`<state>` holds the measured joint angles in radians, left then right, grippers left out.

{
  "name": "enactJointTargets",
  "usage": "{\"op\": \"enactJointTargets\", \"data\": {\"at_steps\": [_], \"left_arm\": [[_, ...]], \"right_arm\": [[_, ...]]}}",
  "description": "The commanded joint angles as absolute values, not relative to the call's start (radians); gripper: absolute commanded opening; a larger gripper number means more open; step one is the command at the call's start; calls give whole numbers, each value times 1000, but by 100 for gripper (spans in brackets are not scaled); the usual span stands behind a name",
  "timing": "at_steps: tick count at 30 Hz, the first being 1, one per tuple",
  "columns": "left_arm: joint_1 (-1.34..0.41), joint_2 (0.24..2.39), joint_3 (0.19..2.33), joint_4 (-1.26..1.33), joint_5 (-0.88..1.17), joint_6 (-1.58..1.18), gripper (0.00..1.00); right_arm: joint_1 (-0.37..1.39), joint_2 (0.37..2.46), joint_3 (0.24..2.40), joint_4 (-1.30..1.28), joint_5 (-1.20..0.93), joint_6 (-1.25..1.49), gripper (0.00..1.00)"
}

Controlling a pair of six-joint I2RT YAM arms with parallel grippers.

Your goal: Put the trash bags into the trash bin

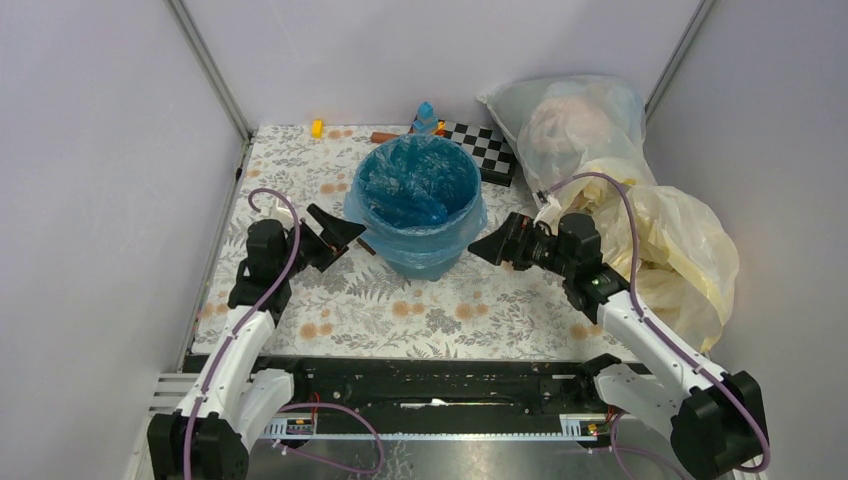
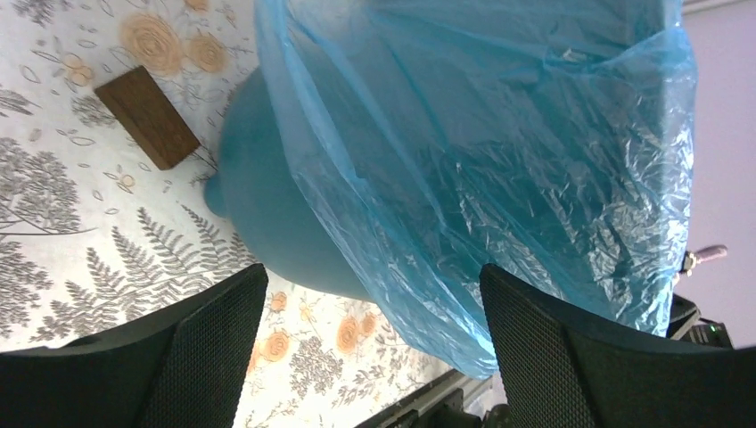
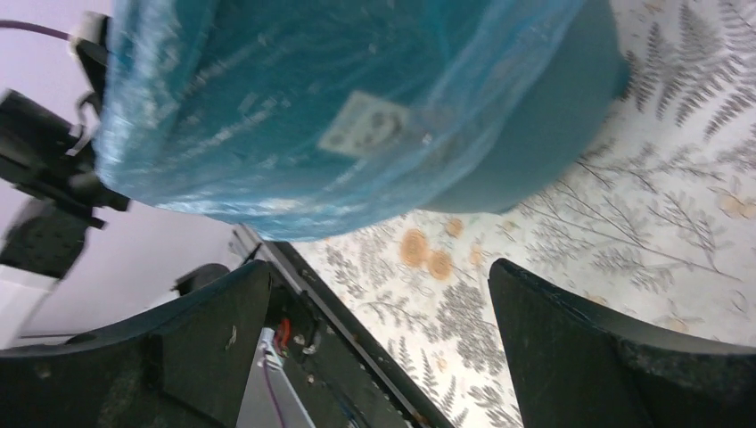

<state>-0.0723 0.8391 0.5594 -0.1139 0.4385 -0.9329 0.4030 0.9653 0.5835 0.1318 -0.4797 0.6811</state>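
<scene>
While wide apart, left pincer (image 1: 345, 235) and right pincer (image 1: 490, 245) beside trash bag (image 1: 420, 185) over trash bin (image 2: 258, 214) rim.

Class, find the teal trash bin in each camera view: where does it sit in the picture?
Top external: trash bin at centre.
Left wrist: trash bin in the upper middle, bare wall at right.
Right wrist: trash bin across the top, bare wall at left.
Shared landmark: the blue trash bag draped over its rim.
</scene>
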Motion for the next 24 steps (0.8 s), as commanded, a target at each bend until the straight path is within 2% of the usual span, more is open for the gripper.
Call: {"op": "enactJointTargets", "data": {"at_steps": [1, 10, 24], "left_arm": [[-73, 849, 523, 7, 552, -1004, 90], [-75, 943, 464, 106, 561, -1039, 86], [-75, 1144, 355, 230, 475, -950, 80]], "right_arm": [[406, 1006, 591, 337, -557, 836, 100], [406, 1197, 635, 379, -511, 915, 100], [406, 1497, 557, 505, -482, 848, 99]]}}
